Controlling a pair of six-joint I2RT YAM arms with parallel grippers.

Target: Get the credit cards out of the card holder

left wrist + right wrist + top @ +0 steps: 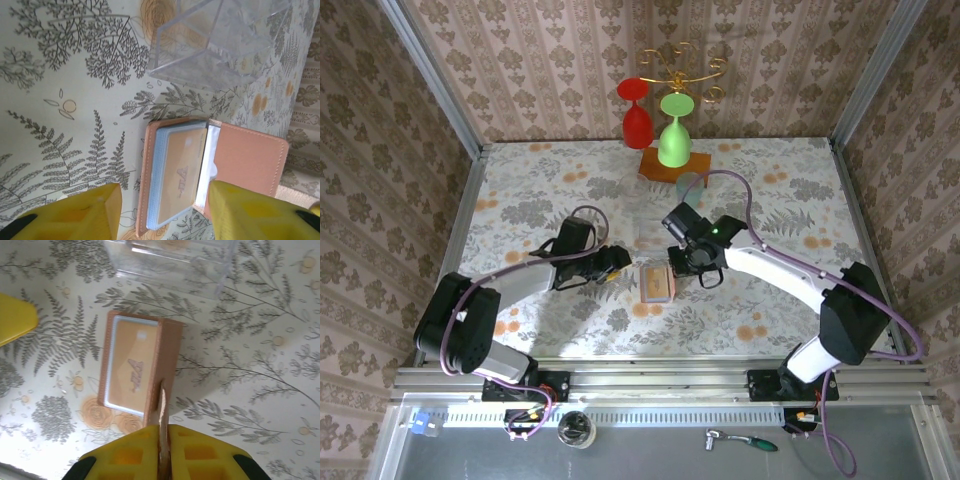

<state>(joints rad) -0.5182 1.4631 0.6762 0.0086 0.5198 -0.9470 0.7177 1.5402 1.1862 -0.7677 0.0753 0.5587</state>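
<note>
On the floral table (520,190), just below a clear plastic box (220,40), the card holder (657,285) lies open between the two arms. The credit cards (180,175) sit as one stack in its pocket, an orange card uppermost. No card lies loose on the table, so I judge the opening step done and the removal not yet begun; every card is left to take out.

Right arm (790,265): reaches in from the right, wrist low over the holder. Left arm (510,285): reaches in from the left, wrist low and level with the holder.

Right fingers (200,455): pressed together on the edge of the tan cover (169,355), holding it raised off the stack. Left fingers (85,212): spread wide, gripping nothing, the open holder just ahead of their tips.
</note>
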